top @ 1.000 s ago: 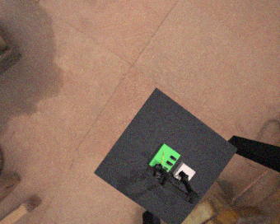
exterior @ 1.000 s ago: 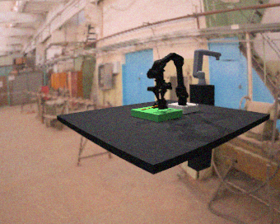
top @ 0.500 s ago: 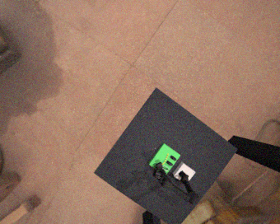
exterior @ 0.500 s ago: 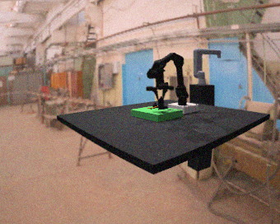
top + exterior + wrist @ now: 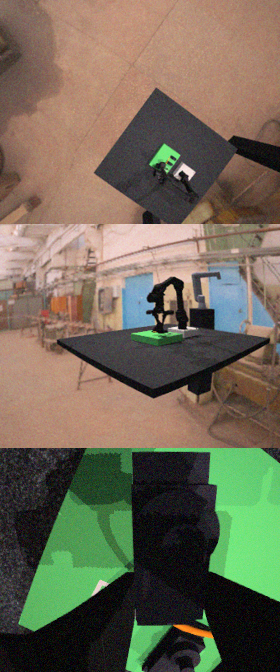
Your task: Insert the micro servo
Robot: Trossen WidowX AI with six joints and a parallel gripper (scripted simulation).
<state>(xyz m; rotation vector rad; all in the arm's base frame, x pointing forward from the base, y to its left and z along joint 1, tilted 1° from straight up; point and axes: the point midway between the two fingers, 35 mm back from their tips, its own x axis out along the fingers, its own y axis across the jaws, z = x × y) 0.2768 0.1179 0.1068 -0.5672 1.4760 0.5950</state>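
My gripper (image 5: 168, 581) (image 5: 159, 329) is shut on the loose black micro servo (image 5: 172, 543), which fills the middle of the wrist view between the fingers. It is over the green deck (image 5: 250, 550) (image 5: 165, 150) (image 5: 144, 339); how high is hard to tell. An orange cable (image 5: 195, 632) shows below the servo's near end. A white corner of the pocket marking (image 5: 101, 586) shows beside the left finger; the rest of the pocket is hidden. Another dark servo (image 5: 182, 655) shows at the bottom of the wrist view. Two dark servos (image 5: 173, 158) (image 5: 170, 164) show on the deck from above.
The deck lies on a dark square table (image 5: 136, 136) (image 5: 152, 368). The arm's white base plate (image 5: 188, 169) (image 5: 175, 330) is close beside the deck. The arm reaches over from there, and its shadow falls across the table and the deck.
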